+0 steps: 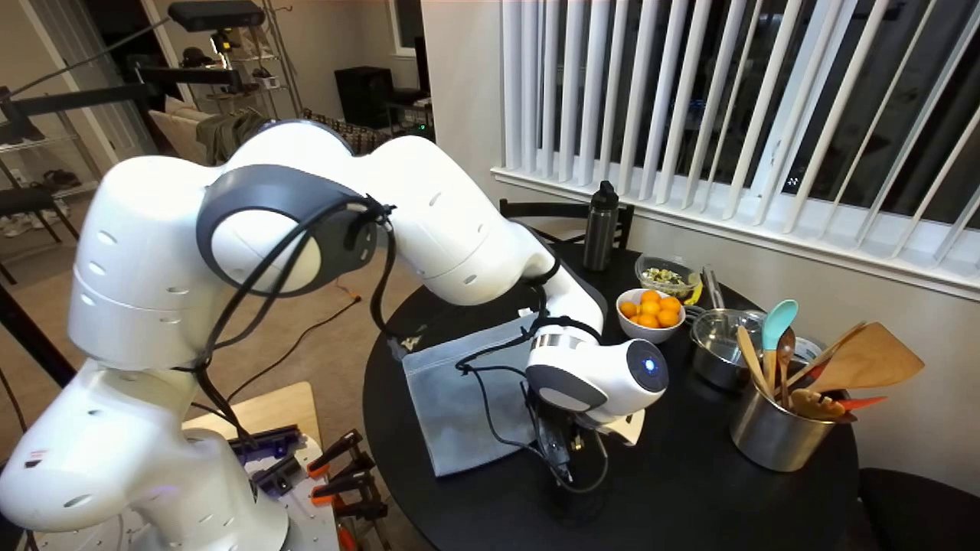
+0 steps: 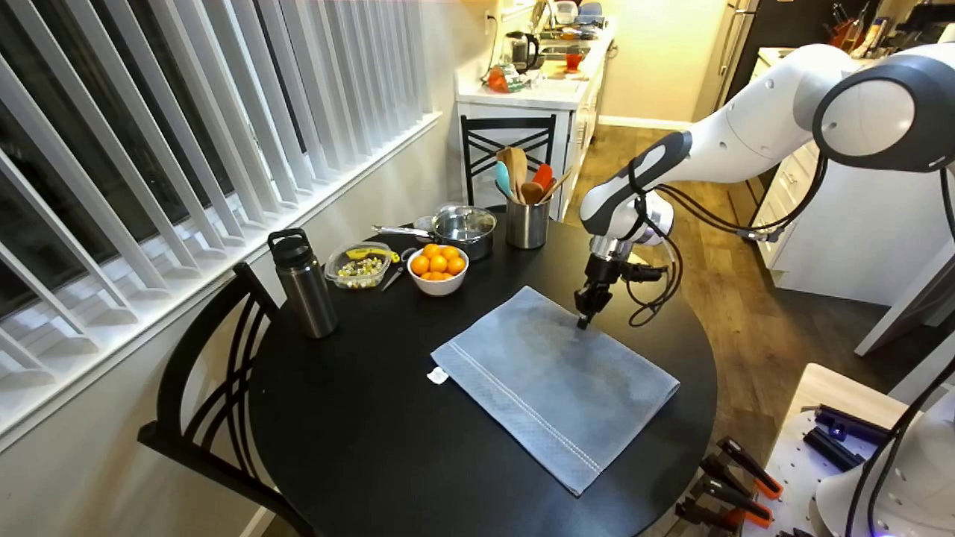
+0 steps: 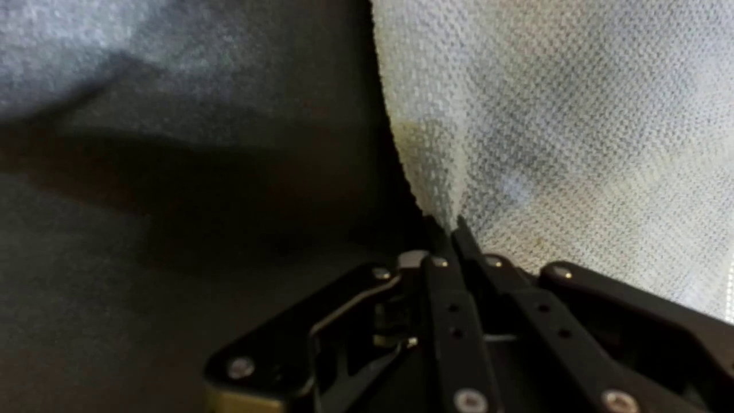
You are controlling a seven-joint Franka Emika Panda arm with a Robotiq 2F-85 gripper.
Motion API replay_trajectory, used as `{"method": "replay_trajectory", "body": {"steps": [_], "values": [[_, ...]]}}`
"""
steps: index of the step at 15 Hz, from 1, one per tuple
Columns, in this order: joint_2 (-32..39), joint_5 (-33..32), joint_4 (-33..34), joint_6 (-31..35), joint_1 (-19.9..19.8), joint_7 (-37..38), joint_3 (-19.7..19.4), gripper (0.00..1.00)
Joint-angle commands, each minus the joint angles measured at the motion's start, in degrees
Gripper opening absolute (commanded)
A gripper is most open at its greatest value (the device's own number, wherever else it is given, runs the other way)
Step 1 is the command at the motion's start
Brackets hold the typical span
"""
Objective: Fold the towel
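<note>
The towel [image 2: 552,380] [image 1: 467,409], a grey-blue rectangle with a stitched hem and a small white tag, lies mostly flat on the round black table. In an exterior view it is partly hidden behind my arm. In the wrist view its pale woven surface [image 3: 573,132] fills the right side. My gripper [image 3: 444,229] is shut with the towel's edge pinched between its fingertips, and the cloth rises into a small crease there. In an exterior view the gripper [image 2: 584,319] points down at the middle of the towel's edge on the robot arm's side.
The black table [image 2: 358,418] carries a white bowl of oranges [image 2: 436,272], a clear food container [image 2: 360,266], a pot [image 2: 464,231], a steel utensil holder [image 2: 527,224] and a steel bottle [image 2: 304,283] along the window side. A chair [image 2: 201,403] stands at the table's edge.
</note>
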Motion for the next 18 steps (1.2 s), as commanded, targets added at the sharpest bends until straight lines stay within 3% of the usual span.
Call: {"method": "replay_trajectory", "body": {"steps": [1, 3, 6, 8, 11, 18], "values": [[-6.0, -2.4, -4.4, 0.9, 0.8, 3.7, -0.7, 0.02], [-10.3, -5.5, -7.2, 3.3, 3.2, 10.0, -2.2, 0.02], [-14.7, -14.9, -9.2, 4.6, 8.4, 23.2, -4.9, 0.02], [-15.7, -22.3, -8.4, 2.6, 13.2, 32.2, -7.8, 0.02], [-15.2, -31.7, -5.6, -2.3, 16.5, 44.1, -7.2, 0.02], [-13.4, -35.7, 0.3, -13.3, 20.7, 52.2, -5.0, 0.02]]}}
